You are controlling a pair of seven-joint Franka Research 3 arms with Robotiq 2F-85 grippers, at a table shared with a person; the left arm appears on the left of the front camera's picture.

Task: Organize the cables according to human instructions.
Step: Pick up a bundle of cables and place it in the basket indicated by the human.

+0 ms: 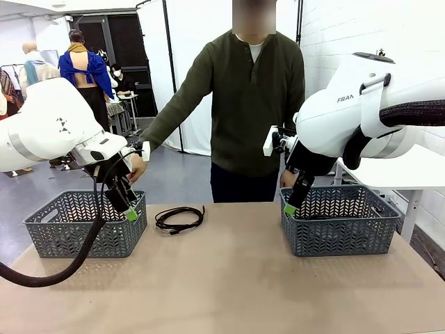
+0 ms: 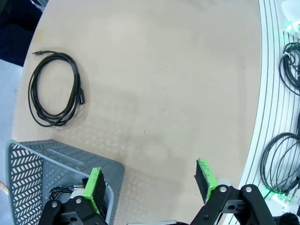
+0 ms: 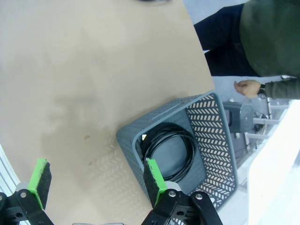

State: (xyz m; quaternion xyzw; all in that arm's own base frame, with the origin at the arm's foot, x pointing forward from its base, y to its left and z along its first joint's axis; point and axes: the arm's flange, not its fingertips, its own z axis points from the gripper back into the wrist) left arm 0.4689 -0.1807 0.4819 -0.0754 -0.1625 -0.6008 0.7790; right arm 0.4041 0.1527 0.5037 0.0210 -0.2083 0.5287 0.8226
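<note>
Looks mostly sorted: one cable (image 3: 169,151) sits coiled in the right basket (image 1: 339,224), another in the left basket (image 1: 83,224), one loose coil (image 1: 179,218) left on the desk (image 1: 229,285). Left tool (image 2: 152,181) and right tool (image 3: 96,180) both spread, holding nothing

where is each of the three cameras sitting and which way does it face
Front view: between the arms on the robot's side, facing the person across the table; both arms show, left gripper, right gripper.
Left wrist view: above the left basket, looking down at the loose cable; its own open jaws show.
Right wrist view: above the right basket, looking down at a coiled cable inside; its own open jaws show, plus the person's hand.
Shared: front and left wrist views both show the loose cable.
</note>
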